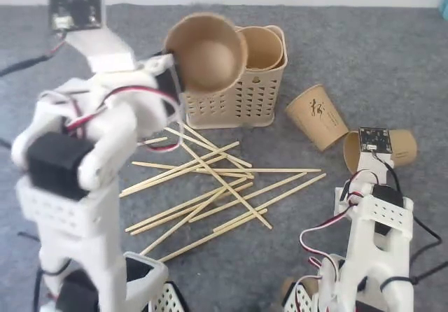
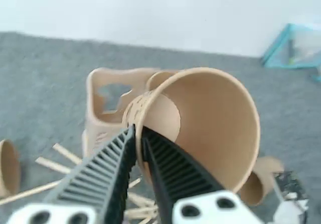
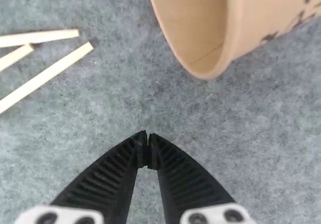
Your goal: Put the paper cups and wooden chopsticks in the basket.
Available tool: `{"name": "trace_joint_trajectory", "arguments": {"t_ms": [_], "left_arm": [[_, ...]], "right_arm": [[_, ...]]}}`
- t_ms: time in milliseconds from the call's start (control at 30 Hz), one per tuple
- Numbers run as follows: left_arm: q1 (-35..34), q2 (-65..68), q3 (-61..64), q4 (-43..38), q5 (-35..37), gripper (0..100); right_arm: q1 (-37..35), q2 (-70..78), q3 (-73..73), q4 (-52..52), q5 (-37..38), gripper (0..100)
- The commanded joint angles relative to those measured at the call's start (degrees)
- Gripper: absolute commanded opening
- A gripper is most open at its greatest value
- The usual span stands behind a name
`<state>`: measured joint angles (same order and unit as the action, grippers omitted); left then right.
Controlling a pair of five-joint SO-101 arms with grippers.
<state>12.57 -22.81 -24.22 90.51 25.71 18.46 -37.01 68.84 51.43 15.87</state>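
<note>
upper centre of high view: beige perforated plastic basket, upright on grey felt-covered bench. inside, at its right side: standing brown paper cup, mouth up.

left end effector clenched on the rim of the held brown paper cup. cup tilted, off the bench, above the basket's left part, mouth toward the high camera.

centre to lower centre of high view: loose scatter of pale wooden chopsticks, flat on the bench, crossing one another, just in front of the basket. touching its base or not: cannot tell.

right of the basket, apart from it: printed brown paper cup on its side. further right: fourth paper cup, also on its side, partly behind the right arm's wrist board.

right end effector clenched on nothing, tips together over bare bench. just ahead, not touching: tipped paper cup, mouth toward the tips. chopstick ends near, apart from the tips.
</note>
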Motion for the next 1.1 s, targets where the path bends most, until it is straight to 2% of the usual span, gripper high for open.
{"name": "trace_joint_trajectory", "arguments": {"t_ms": [0,367,533,767,967,1067], "left_arm": [[1.67,6.07,-3.47,-4.75,2.9,1],[1.58,30.95,-28.97,-5.27,4.04,1],[1.67,39.38,-38.2,-5.01,6.68,1],[1.32,47.03,-40.92,-2.55,6.77,1],[1.85,48.35,-41.1,-1.14,6.07,2],[3.25,47.91,-41.98,0.79,3.34,11]], "right_arm": [[0.48,-2.33,-0.35,-1.1,0.79,0.9],[0.48,-2.33,-0.18,-1.01,2.29,0.9],[0.4,-2.33,0.09,-1.1,3.25,0.9],[0.4,-2.33,0.44,-2.15,3.25,0.9],[0.31,-2.33,0.44,-2.24,3.16,0.9],[0.31,-2.33,0.44,-2.24,3.16,0.9]]}}
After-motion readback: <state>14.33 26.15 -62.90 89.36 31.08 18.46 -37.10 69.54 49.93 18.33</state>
